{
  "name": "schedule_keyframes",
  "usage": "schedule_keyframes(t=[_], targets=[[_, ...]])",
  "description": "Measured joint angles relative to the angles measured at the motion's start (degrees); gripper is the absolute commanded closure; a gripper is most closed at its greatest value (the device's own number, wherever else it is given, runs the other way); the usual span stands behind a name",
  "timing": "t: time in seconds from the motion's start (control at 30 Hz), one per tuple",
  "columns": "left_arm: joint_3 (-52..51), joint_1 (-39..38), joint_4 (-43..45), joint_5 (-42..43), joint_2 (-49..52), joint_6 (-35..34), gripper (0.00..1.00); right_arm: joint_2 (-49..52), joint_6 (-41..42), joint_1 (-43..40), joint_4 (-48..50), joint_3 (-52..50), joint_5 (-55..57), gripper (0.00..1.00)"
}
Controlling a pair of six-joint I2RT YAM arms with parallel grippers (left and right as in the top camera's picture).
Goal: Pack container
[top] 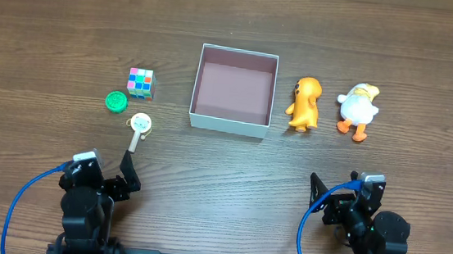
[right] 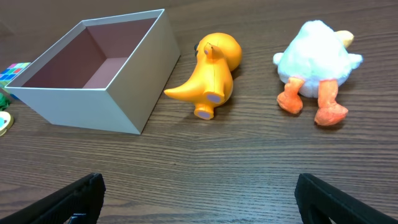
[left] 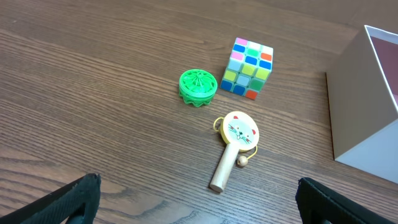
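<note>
The container (top: 198,85) is a square white-walled box with a pinkish-brown inside, empty, at the table's middle; it also shows in the right wrist view (right: 134,81) and the left wrist view (left: 354,112). Left of it lie a colourful cube (top: 140,83) (left: 248,67), a green disc (top: 116,101) (left: 198,86) and a wooden cat-face rattle (top: 138,127) (left: 235,143). Right of it lie an orange dinosaur toy (top: 304,103) (right: 211,71) and a white plush duck (top: 357,110) (right: 317,62). My left gripper (left: 199,202) and right gripper (right: 199,199) are open, empty, near the front edge.
Blue cables run from both grippers at the front, left (top: 18,203) and right (top: 303,232). Bare wood lies between the grippers and the toys.
</note>
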Motion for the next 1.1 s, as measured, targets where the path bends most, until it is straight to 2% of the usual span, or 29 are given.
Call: schedule_keyframes(t=[0.87, 0.97, 1.1], targets=[[0.0, 0.0, 0.0, -1.0, 0.0, 0.0, 0.00, 0.0, 0.0, 0.0, 0.1, 0.0, 0.0, 0.00], [0.0, 0.0, 0.2, 1.8, 0.0, 0.0, 0.00, 0.0, 0.3, 0.0, 1.7, -0.1, -0.8, 0.00], [0.2, 0.0, 1.1, 9.2, 0.0, 0.0, 0.00, 0.0, 4.6, 0.0, 6.4, -0.3, -4.6, 0.00]])
